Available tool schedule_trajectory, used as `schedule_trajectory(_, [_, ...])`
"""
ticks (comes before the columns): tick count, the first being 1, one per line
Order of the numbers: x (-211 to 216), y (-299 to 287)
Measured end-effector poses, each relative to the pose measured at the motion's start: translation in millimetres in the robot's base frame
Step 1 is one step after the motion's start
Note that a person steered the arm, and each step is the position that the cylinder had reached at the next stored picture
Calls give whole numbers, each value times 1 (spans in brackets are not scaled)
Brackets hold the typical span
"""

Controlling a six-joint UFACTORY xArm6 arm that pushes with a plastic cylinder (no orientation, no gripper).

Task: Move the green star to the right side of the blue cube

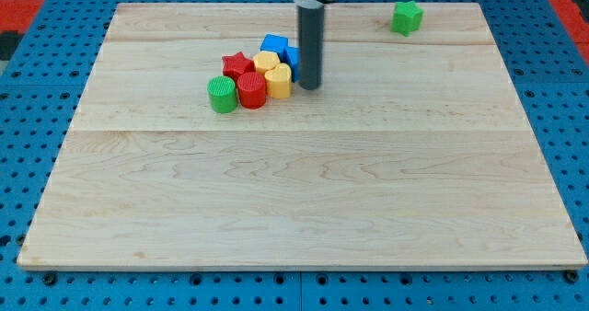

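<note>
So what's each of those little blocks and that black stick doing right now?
my tip: down on the board, just right of the cluster.
green star: alone near the view's top right.
blue cube: in the cluster, clear of the rod.
red star, yellow blocks, red cylinder, green cylinder: huddled together.

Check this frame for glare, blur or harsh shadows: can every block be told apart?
Camera view: even, soft lighting with no glare on the wooden board; only a faint shadow beside my tip. Slightly soft focus, yet the green star reads clearly; the blue triangle is partly hidden behind the rod and the clustered blocks.
</note>
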State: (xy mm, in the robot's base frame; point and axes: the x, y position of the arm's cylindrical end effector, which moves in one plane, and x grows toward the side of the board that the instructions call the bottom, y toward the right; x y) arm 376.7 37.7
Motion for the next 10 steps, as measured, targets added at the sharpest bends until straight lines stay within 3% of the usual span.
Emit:
schedule_trajectory(1, [-3, 84])
schedule_trajectory(2, [-63, 161])
schedule_trajectory(3, [-121, 145])
schedule_trajectory(4, [-122, 168])
schedule_trajectory(5, [-157, 193])
schedule_trajectory(6, [-185, 124])
schedule_trajectory(7, [-165, 19])
schedule_trajectory(8, [-183, 98])
schedule_trajectory(9, [-130, 142])
schedule_trajectory(10, [-128, 26])
